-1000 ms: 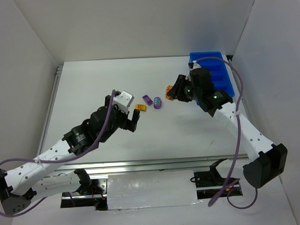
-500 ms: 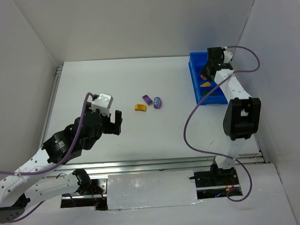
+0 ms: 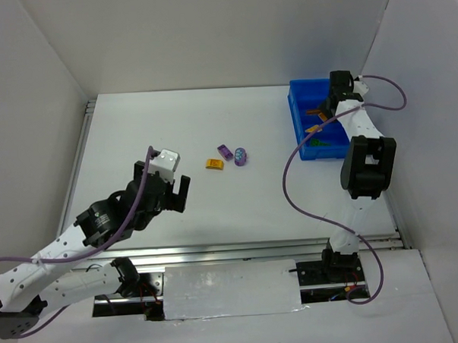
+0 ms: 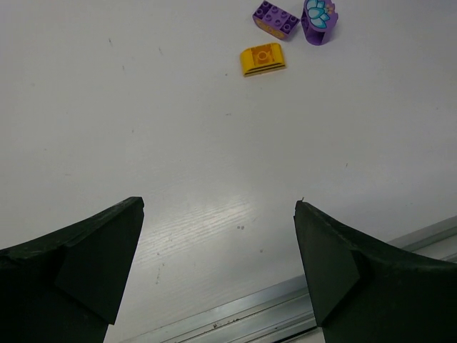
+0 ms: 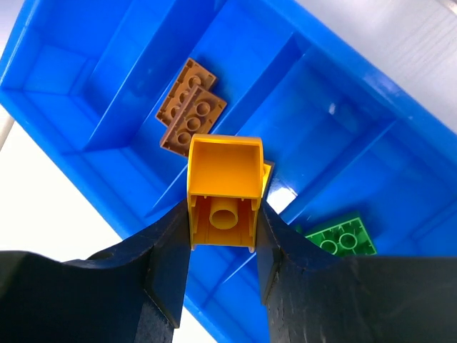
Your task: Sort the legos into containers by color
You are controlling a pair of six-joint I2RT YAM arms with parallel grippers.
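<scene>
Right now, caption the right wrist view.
Right gripper grips an orange plastic brick above the blue compartmented tray.

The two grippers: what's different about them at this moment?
The left gripper stands open and empty; the right gripper is shut on an orange-yellow brick. The left gripper hangs over bare table, with three loose bricks lying beyond it; the right gripper hangs over the blue tray, above brown bricks and a green brick lying in it. Both have two black fingers; the right slants downward, the left points more sideways than down.
</scene>
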